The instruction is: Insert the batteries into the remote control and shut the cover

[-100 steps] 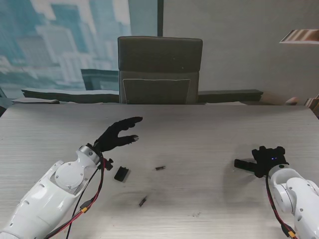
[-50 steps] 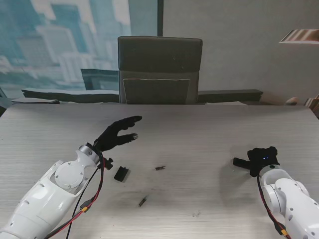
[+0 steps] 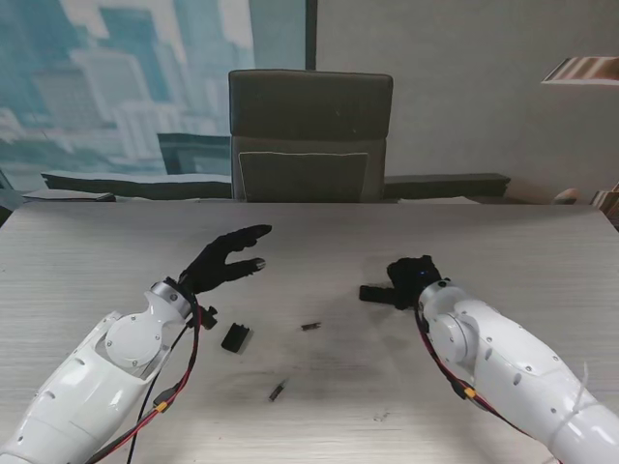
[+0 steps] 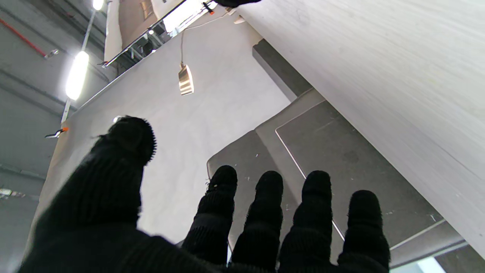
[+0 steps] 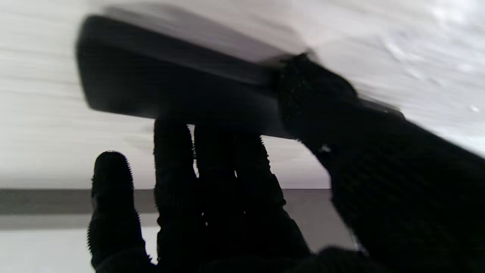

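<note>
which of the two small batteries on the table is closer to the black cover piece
They look about equally close. The small dark battery lies nearer to me than the black rectangular cover piece; the other small dark battery lies to its right.

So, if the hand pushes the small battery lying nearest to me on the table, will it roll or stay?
The battery looks like a thin cylinder lying on its side, so it probably rolls when pushed across its length. The table looks smooth and flat, so little would stop it. It seems light; a soft push is safer.

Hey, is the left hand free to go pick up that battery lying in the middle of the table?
Probably yes. The left hand is open and holds nothing, and bare table lies between it and the battery. The right hand, shut on the remote control, sits off to the battery's right.
</note>
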